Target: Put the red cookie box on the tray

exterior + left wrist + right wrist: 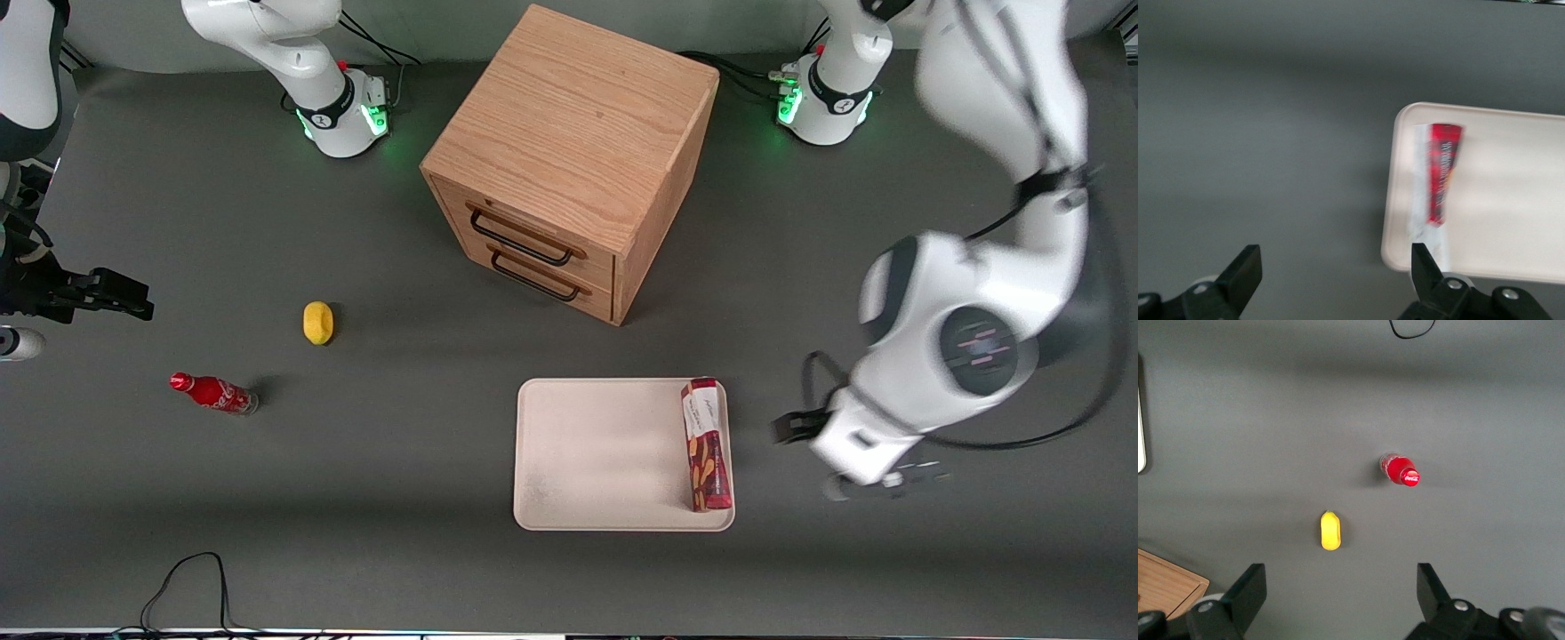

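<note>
A: Largest first? Noted: grey table (178, 222), then wooden cabinet (569, 151) with two drawers and black handles, set farther from the front camera than everything else.

B: Confirmed. Next in size: off-white tray (605, 453), nearer the front camera than the cabinet, flat on the table, low rim, rounded corners.

A: Task item? Red cookie box (706, 444) lying on the tray, lengthwise along the tray edge toward the working arm's end, close against that rim. Red tartan print, white label panel, tan biscuit pictures. Script on the white panel not legible.

B: Same in the wrist view: red cookie box (1439, 183) on the tray (1511, 200), just inside the rim. White lettering along the red face, too blurred to read.

A: Gripper (880, 483)? Off the tray, over bare table toward the working arm's end, well apart from the box.

B: Gripper (1331, 267) seen with fingers spread wide, nothing between them. Fingertips (1245, 263) black, clear of box and tray.

A: Smaller items, toward the parked arm's end: red soda bottle (213, 393) lying on its side, white Coca-Cola script on the label. Same script visible on the bottle cap from above.

B: Smallest: yellow lemon-like object (318, 322), a little farther from the front camera than the bottle, apart from it.
</note>
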